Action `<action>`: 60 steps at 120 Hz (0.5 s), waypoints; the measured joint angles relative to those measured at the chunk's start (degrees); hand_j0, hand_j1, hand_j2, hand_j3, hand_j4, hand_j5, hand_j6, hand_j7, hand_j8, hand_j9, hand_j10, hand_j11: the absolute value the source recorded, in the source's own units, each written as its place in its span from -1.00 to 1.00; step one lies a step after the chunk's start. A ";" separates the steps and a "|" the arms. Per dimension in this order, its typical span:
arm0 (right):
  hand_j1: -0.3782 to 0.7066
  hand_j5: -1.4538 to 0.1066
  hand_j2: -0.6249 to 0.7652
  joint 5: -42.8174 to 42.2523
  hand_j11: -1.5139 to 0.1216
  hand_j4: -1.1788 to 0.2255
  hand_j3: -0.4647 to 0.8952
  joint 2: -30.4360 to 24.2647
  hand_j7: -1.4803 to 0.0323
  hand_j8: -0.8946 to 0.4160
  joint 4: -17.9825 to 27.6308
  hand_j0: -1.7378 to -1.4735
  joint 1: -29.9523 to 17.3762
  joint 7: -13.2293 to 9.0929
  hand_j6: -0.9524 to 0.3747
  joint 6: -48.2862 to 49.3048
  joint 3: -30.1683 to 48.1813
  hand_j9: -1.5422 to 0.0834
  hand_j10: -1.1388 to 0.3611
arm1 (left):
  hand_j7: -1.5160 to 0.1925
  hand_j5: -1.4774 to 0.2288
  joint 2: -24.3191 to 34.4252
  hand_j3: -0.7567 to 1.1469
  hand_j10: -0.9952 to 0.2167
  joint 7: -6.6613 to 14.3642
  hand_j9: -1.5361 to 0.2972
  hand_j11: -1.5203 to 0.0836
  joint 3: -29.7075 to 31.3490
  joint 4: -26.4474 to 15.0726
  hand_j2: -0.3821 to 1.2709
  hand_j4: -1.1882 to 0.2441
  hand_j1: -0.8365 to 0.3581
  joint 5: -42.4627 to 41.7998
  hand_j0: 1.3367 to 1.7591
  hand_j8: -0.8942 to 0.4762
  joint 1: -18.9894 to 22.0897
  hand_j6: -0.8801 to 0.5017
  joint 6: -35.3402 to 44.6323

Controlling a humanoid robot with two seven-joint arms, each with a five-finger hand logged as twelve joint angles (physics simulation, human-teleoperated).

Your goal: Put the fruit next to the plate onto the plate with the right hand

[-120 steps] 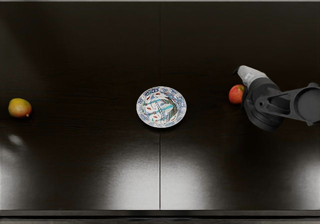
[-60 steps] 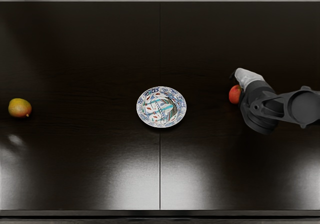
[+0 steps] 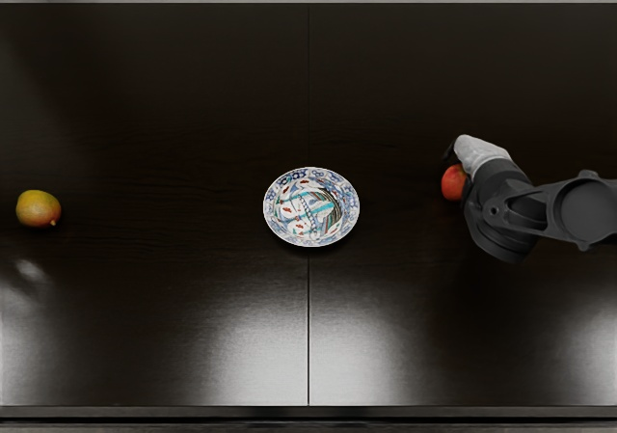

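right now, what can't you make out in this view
Head view: the right side of the red fruit, covered by the right hand and its arm.
Head view: whether that hand grips the fruit; its own wrist blocks the contact.
Head view: the left arm, outside the frame.

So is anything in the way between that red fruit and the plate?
Nothing visible. The red fruit lies right beside the right hand, and only dark table shows between it and the plate. The other fruit sits far beyond the plate.
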 joint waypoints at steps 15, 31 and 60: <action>-0.05 0.18 -0.20 -0.08 0.20 0.10 -0.32 0.03 0.26 -0.26 -0.03 -0.40 -0.07 0.00 -0.18 0.00 -0.02 0.24 -0.03 | 0.42 0.38 0.00 -0.21 0.26 0.00 0.35 0.52 0.00 0.00 -0.48 0.34 0.52 0.00 0.52 -0.03 0.00 -0.06 0.00; 0.01 0.13 -0.19 -0.49 0.15 0.05 -0.32 0.48 0.20 -0.31 -0.06 -0.39 -0.07 -0.02 -0.23 0.00 -0.02 0.19 -0.07 | 0.42 0.38 0.00 -0.21 0.26 0.00 0.35 0.52 0.00 0.00 -0.48 0.34 0.52 0.02 0.52 -0.03 0.00 -0.06 0.00; 0.07 0.05 -0.22 -0.95 0.06 -0.02 -0.32 0.88 0.12 -0.28 -0.32 -0.37 -0.44 -0.09 -0.25 0.03 -0.03 0.10 -0.13 | 0.42 0.38 0.00 -0.21 0.26 0.00 0.35 0.52 0.00 0.00 -0.48 0.34 0.52 -0.01 0.52 -0.03 0.00 -0.06 0.00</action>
